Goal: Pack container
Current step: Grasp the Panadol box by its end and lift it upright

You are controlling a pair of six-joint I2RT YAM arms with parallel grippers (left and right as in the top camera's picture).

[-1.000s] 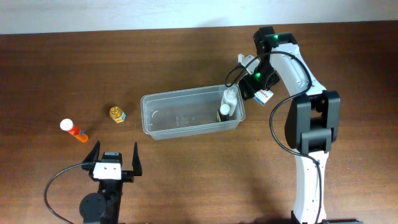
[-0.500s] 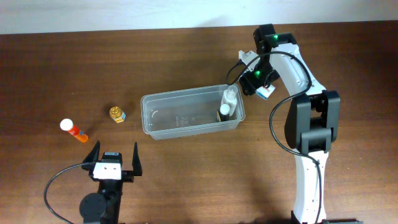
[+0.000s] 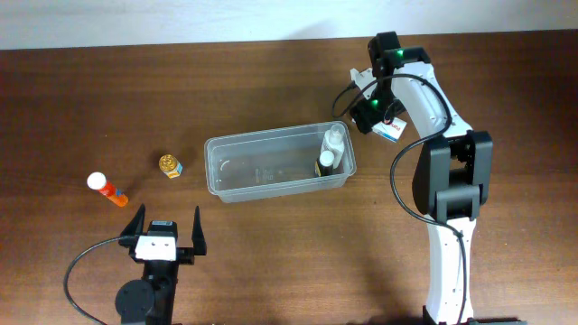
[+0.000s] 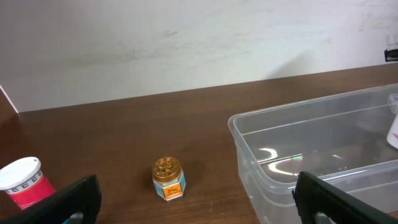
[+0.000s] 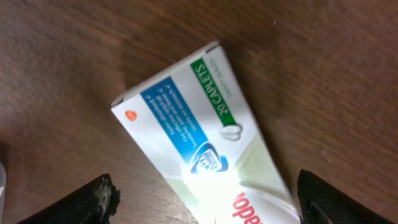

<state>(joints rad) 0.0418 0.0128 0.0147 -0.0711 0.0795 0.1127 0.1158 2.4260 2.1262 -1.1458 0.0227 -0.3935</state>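
The container is a clear plastic tub at the table's middle; it also shows in the left wrist view. A white bottle and a dark bottle stand in its right end. My right gripper is open, its fingers on either side of a white medicine box with blue and green print that lies flat on the wood. The box is just right of the tub's far right corner. My left gripper is open and empty near the front edge.
A small gold-lidded jar stands left of the tub, also in the left wrist view. A red-orange bottle with a white cap stands further left, seen at the left wrist view's edge. A white wall runs behind the table.
My right gripper has shifted a little toward the far side over the white box. The box now shows slightly further right. The left arm has not moved.
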